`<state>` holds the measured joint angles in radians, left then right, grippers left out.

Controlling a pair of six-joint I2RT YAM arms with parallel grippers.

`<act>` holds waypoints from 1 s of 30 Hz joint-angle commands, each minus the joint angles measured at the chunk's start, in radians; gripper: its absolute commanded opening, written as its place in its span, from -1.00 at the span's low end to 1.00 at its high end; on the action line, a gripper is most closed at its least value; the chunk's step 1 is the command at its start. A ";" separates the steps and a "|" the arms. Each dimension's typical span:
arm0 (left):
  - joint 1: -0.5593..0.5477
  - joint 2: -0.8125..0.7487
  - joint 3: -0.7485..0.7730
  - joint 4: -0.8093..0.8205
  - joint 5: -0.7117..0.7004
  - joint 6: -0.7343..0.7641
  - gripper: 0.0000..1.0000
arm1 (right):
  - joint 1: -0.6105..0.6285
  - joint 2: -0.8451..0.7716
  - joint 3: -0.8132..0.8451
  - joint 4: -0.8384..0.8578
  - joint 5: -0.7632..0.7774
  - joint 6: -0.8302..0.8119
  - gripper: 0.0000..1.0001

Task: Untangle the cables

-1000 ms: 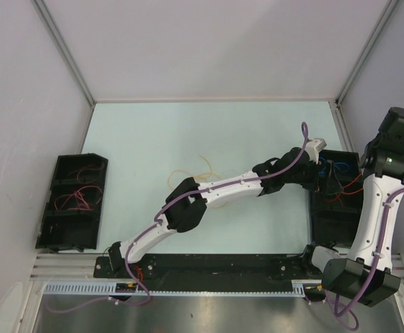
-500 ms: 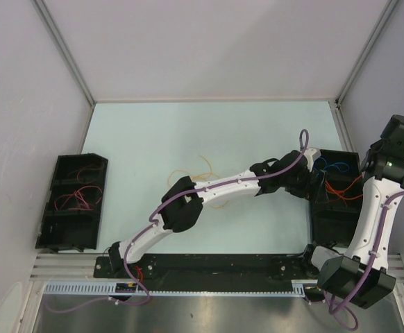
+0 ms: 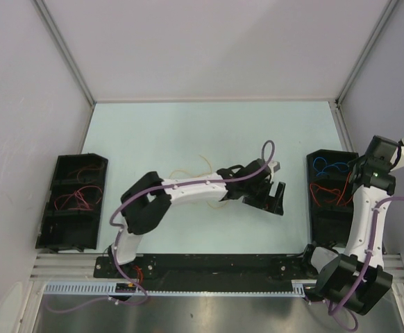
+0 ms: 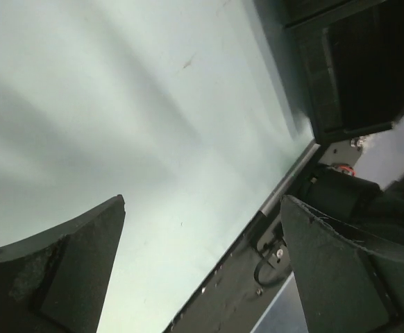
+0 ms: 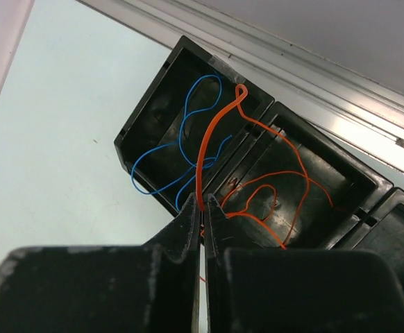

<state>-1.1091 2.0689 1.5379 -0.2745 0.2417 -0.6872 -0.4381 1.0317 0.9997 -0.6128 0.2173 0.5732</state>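
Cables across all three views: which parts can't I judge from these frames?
Right wrist view: the lower end of the orange cable vanishes behind the right gripper pinching it.
Top view: pale yellow cables lie partly under the left arm; strand count too fine.
Top view: red cables in the left tray are too small to tell tangling.
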 commanded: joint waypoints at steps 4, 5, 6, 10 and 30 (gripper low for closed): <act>0.026 -0.239 -0.113 -0.011 -0.087 0.051 0.93 | 0.002 -0.087 -0.056 -0.005 0.019 0.040 -1.00; 0.029 -0.250 -0.113 -0.031 -0.097 0.057 0.93 | 0.002 -0.094 -0.070 -0.010 0.021 0.046 -1.00; 0.032 -0.265 -0.113 -0.051 -0.114 0.069 0.93 | 0.002 -0.101 -0.087 -0.019 0.019 0.056 -1.00; 0.075 -0.387 -0.124 -0.161 -0.147 0.116 0.93 | 0.001 -0.159 -0.208 -0.005 -0.018 0.097 -1.00; 0.384 -0.865 -0.453 -0.249 -0.239 0.212 0.96 | -0.001 0.002 -0.389 0.145 -0.036 0.129 -1.00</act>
<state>-0.7452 1.2289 1.1271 -0.5270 0.0502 -0.4946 -0.4381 0.9939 0.6239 -0.5373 0.1848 0.6888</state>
